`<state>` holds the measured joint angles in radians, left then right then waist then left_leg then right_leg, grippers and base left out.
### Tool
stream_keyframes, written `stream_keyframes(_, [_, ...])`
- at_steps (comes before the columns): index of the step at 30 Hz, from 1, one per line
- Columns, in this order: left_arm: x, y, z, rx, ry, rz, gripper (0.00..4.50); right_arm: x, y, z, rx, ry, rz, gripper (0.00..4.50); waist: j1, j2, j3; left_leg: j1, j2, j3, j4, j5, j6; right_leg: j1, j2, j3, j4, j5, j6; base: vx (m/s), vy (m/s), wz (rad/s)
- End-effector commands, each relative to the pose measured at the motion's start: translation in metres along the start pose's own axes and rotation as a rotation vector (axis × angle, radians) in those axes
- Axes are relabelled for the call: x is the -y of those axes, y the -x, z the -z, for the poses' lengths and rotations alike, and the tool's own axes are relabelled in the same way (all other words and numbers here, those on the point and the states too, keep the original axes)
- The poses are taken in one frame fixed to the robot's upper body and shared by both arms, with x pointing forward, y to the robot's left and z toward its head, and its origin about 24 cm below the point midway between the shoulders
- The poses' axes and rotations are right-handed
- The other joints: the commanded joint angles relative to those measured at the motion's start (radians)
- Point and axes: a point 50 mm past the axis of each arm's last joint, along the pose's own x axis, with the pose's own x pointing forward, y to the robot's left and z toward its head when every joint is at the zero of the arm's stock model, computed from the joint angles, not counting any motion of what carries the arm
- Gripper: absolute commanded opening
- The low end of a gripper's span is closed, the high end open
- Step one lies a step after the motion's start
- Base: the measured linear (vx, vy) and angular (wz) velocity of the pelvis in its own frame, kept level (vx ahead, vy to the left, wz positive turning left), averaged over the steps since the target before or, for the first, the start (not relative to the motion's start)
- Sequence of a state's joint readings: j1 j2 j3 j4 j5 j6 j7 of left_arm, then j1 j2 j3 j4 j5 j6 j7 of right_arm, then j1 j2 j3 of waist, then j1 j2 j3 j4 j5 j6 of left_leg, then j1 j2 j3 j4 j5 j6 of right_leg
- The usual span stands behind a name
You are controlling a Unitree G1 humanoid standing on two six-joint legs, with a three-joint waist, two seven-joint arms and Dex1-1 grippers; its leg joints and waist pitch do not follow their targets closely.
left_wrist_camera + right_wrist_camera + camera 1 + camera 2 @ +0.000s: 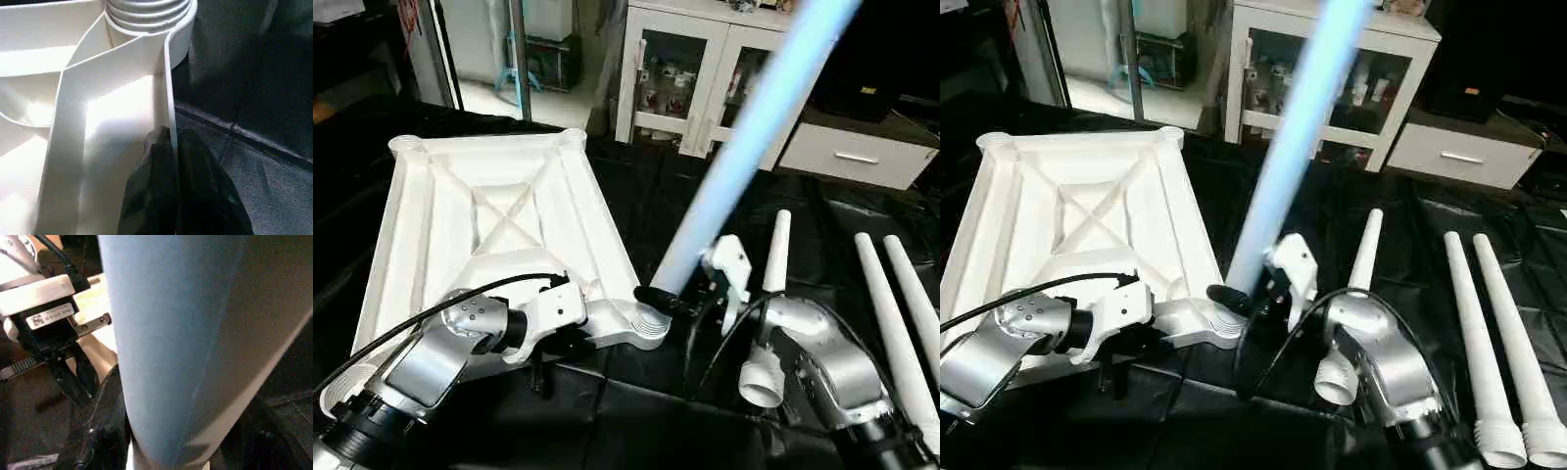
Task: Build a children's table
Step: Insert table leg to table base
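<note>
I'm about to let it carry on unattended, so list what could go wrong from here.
1. The long white tube leg in the right gripper leans well off vertical beside the near corner socket, so it may jam or miss.
2. The left gripper pinches only the thin rim of the ribbed white plastic top; pushing could slide it on the black sheet.
</note>
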<state>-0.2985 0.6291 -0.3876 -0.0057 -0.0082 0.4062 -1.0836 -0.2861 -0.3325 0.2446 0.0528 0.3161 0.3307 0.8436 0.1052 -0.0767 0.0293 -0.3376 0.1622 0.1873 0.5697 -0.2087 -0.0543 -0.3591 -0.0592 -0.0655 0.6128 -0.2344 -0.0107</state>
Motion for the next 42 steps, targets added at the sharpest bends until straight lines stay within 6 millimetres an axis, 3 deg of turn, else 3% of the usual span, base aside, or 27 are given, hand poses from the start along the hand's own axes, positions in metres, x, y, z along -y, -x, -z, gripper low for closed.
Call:
stream_keyframes(1, [0.003,-0.001,0.012,-0.022,0.046,0.016,0.00,0.001,0.010,0.046,-0.236,-0.139,0.015,1.82,-0.004,0.000,-0.013,0.010,0.086,-0.045,-0.083,-0.296,-0.020,-0.006,-0.117,0.072,-0.111,-0.497,-0.082,0.000,0.000,0.00])
stream_keyframes(6, [0.003,0.000,0.012,-0.019,0.047,0.009,0.00,0.008,0.006,0.055,-0.283,-0.146,0.070,1.82,-0.007,0.000,-0.013,0.009,0.085,-0.045,-0.085,-0.301,-0.025,-0.007,-0.115,0.070,-0.108,-0.475,-0.090,0.000,0.000,0.00])
stream_keyframes(11, [0.003,-0.001,0.011,-0.015,0.044,0.001,0.00,0.008,0.005,0.066,-0.310,-0.138,0.107,1.82,-0.020,-0.004,-0.006,0.014,0.084,-0.058,-0.087,-0.400,-0.046,-0.014,-0.122,0.066,-0.129,-0.665,-0.043,0.000,0.000,0.00])
stream_keyframes(13, [0.003,-0.001,0.012,-0.013,0.045,-0.006,0.00,0.004,0.007,0.073,-0.320,-0.145,0.109,1.82,-0.024,-0.004,-0.005,0.016,0.084,-0.062,-0.088,-0.437,-0.055,-0.017,-0.123,0.064,-0.133,-0.695,-0.029,0.000,0.000,0.00])
stream_keyframes(15, [0.003,-0.002,0.012,-0.013,0.047,-0.010,0.00,0.003,0.008,0.075,-0.316,-0.151,0.121,1.82,-0.025,0.000,-0.006,0.018,0.083,-0.066,-0.089,-0.458,-0.057,-0.018,-0.124,0.063,-0.135,-0.706,-0.025,0.000,0.000,0.00])
stream_keyframes(21, [0.001,-0.001,0.013,-0.013,0.049,-0.016,0.00,0.008,0.005,0.074,-0.285,-0.151,0.170,1.82,-0.025,0.002,-0.009,0.018,0.085,-0.065,-0.097,-0.463,-0.057,-0.018,-0.119,0.065,-0.131,-0.613,-0.047,0.000,0.000,0.00])
stream_keyframes(28, [-0.006,0.000,0.011,0.001,0.066,-0.086,0.00,0.016,0.003,0.071,-0.275,-0.138,0.261,1.82,-0.028,0.000,-0.003,0.026,0.082,-0.069,-0.093,-0.504,-0.054,-0.026,-0.125,0.063,-0.147,-0.730,-0.023,0.000,0.000,0.00])
stream_keyframes(32, [-0.024,-0.006,-0.003,0.073,0.158,-0.262,0.00,0.025,-0.006,0.072,-0.270,-0.152,0.438,1.82,-0.036,0.004,-0.001,0.034,0.078,-0.077,-0.090,-0.557,-0.072,-0.028,-0.125,0.046,-0.159,-0.782,-0.009,0.000,0.000,0.00])
stream_keyframes(35, [-0.028,-0.011,-0.009,0.091,0.196,-0.309,0.00,0.026,-0.012,0.073,-0.274,-0.157,0.501,1.82,-0.052,0.016,-0.001,0.030,0.087,-0.092,-0.113,-0.668,-0.106,-0.004,-0.112,0.019,-0.153,-0.663,-0.027,-0.055,0.039,-0.11])
stream_keyframes(37, [-0.030,-0.016,-0.016,0.109,0.229,-0.333,0.00,0.028,-0.020,0.075,-0.286,-0.169,0.569,1.82,-0.065,0.025,0.000,0.022,0.091,-0.092,-0.140,-0.772,-0.127,0.009,-0.098,0.002,-0.136,-0.570,-0.038,-0.052,0.050,-0.08])
stream_keyframes(39, [-0.033,-0.023,-0.026,0.107,0.251,-0.367,0.00,0.030,-0.032,0.074,-0.285,-0.203,0.666,1.82,-0.069,0.027,0.005,0.012,0.089,-0.076,-0.164,-0.823,-0.138,0.012,-0.084,-0.007,-0.115,-0.546,-0.050,-0.055,0.036,-0.02])
stream_keyframes(40, [-0.035,-0.026,-0.031,0.097,0.256,-0.395,0.00,0.031,-0.038,0.073,-0.278,-0.222,0.720,1.82,-0.062,0.038,0.006,-0.027,0.094,-0.048,-0.221,-0.870,-0.152,0.044,-0.052,-0.024,-0.038,-0.460,-0.068,-0.109,0.005,0.03])
stream_keyframes(41, [-0.040,-0.031,-0.039,0.095,0.270,-0.441,0.00,0.033,-0.046,0.070,-0.264,-0.275,0.776,1.82,-0.043,0.034,0.000,-0.083,0.097,-0.029,-0.262,-0.893,-0.152,0.096,-0.034,-0.027,0.067,-0.336,-0.054,-0.109,0.005,0.03])
stream_keyframes(42, [-0.041,-0.032,-0.042,0.096,0.274,-0.454,0.00,0.033,-0.049,0.069,-0.259,-0.296,0.791,1.82,0.017,0.011,-0.006,-0.082,0.073,0.053,-0.269,-0.750,-0.122,0.067,-0.017,0.009,0.102,-0.277,-0.039,-0.104,-0.034,0.24])
